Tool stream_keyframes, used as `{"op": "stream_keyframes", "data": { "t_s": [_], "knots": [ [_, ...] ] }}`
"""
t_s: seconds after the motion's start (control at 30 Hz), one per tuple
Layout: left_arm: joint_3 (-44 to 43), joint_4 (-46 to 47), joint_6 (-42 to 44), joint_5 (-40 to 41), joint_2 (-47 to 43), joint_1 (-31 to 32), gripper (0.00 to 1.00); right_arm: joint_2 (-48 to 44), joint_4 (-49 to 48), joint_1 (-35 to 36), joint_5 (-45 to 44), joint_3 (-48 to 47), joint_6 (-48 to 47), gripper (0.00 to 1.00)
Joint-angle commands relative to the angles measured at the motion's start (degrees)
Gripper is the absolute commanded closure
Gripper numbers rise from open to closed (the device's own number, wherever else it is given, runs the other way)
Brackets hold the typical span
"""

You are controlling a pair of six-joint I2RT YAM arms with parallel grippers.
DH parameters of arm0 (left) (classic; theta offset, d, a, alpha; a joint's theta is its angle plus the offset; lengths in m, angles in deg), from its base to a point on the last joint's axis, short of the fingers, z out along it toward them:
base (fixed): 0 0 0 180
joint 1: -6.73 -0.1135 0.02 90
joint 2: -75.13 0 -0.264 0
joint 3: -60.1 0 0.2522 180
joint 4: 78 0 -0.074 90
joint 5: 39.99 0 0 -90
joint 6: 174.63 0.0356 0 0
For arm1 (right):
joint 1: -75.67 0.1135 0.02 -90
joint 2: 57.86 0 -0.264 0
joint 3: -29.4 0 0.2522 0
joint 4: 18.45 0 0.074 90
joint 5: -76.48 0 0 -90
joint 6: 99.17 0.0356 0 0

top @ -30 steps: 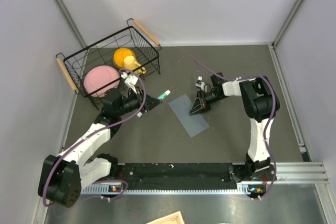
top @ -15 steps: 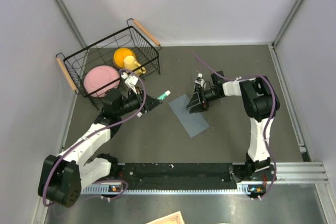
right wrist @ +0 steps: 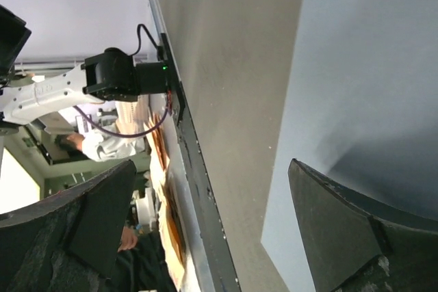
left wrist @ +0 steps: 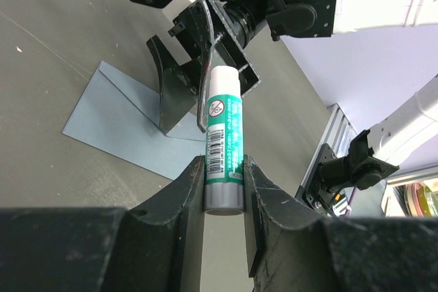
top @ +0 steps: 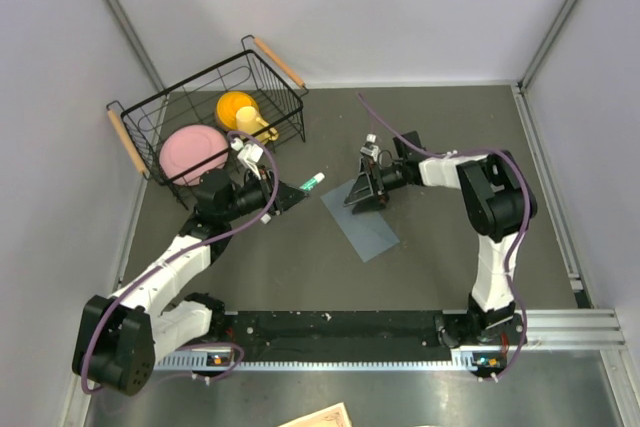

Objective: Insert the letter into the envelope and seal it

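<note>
**Glue stick pinched on the left, jaws spread over the envelope on the right**

The left gripper (left wrist: pixel 224 181) is seen pressed onto a white-and-green glue stick (left wrist: pixel 224 122), which is pinched by its lower end and pointed towards the right arm. The right gripper (right wrist: pixel 212 169) is held with its jaws spread wide and nothing between them. Its fingertips (left wrist: pixel 166 104) are raised clear above the far end of the envelope (top: pixel 364 221), not touching it. The blue-grey envelope is laid flat on the dark grey table (top: pixel 440 267), near its middle, between the two arms. A black wire basket (top: pixel 150 105) is set at the far left corner, with a pink plate (top: pixel 190 152) and a yellow cup (top: pixel 238 109) inside it.
</note>
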Motion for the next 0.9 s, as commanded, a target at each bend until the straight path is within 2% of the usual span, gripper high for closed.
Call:
{"op": "stream_keyframes", "data": {
  "t_s": [0.0, 0.1, 0.17, 0.27, 0.4, 0.53, 0.67, 0.8, 0.87],
  "knots": [
    [0.3, 1.97, 0.33, -0.77, -1.04, -0.24, 1.0, 1.76, -13.05, 2.84, 3.65, 1.62, 6.74, 0.07],
    [0.21, 1.8, 0.42, -0.95, -1.21, -0.24, 1.0, 5.1, -24.13, 3.46, 5.33, 3.29, 14.39, 0.06],
    [0.12, 1.54, 0.59, -0.86, -1.39, -0.24, 1.0, 6.43, -27.86, 3.63, 5.51, 3.82, 17.83, 0.05],
    [0.03, 0.48, 1.21, -0.68, -1.74, -0.24, 1.0, 9.07, -29.72, 3.81, 5.07, 4.26, 17.58, 0.04],
    [0.12, -0.05, 1.56, -0.86, -1.74, -0.68, 1.0, 11.45, -24.71, 3.55, 4.46, 2.42, 11.96, 0.04],
    [-0.23, -0.05, 1.65, -1.12, -1.92, -0.77, 1.0, 8.03, -25.94, 3.98, 4.81, 3.2, 13.97, 0.04],
    [-0.41, 0.13, 1.3, -1.82, -2.18, -0.77, 1.0, 0.22, -28.84, 5.65, 4.02, 5.31, 17.83, 0.03],
    [-0.23, 0.22, 1.03, -1.65, -2.27, -0.77, 1.0, -0.51, -35.23, 7.67, 4.46, 7.68, 25.02, 0.03],
    [-0.23, 0.48, 0.95, -1.65, -2.01, -0.77, 1.0, 0.55, -36.14, 7.94, 4.63, 7.78, 25.31, 0.03]
  ]
}}
